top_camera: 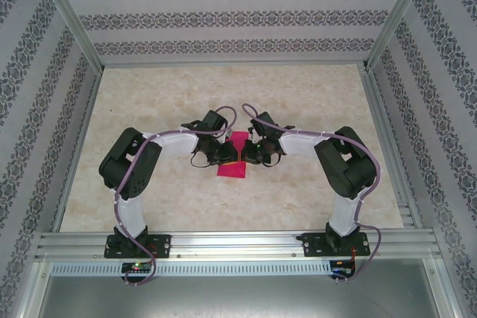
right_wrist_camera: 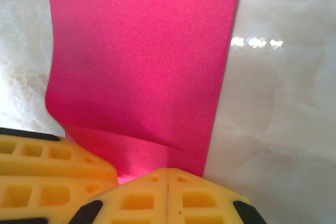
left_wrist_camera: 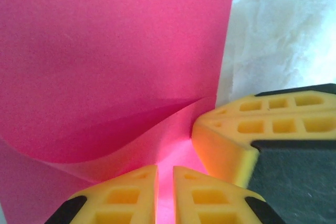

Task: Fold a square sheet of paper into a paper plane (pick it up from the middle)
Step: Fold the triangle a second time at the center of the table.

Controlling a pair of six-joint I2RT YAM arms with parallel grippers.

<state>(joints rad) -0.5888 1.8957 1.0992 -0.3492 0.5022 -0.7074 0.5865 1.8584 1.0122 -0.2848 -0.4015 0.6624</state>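
Left gripper [left_wrist_camera: 165, 174] nearly closed, not yet gripping, at a raised curl of the square sheet of paper [top_camera: 231, 169]; sheet lies at the middle of the counter [top_camera: 313, 94], between both arms. Right gripper [right_wrist_camera: 168, 174] clenched tight, tips touching the sheet's lifted edge; cannot tell whether it holds any paper.

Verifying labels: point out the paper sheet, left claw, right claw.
paper sheet [top_camera: 232, 165]: top view, near half of the sheet.
left claw [left_wrist_camera: 165, 195]: left wrist view, midway between its fingertips.
right claw [right_wrist_camera: 167, 195]: right wrist view, seam of its closed fingertips.
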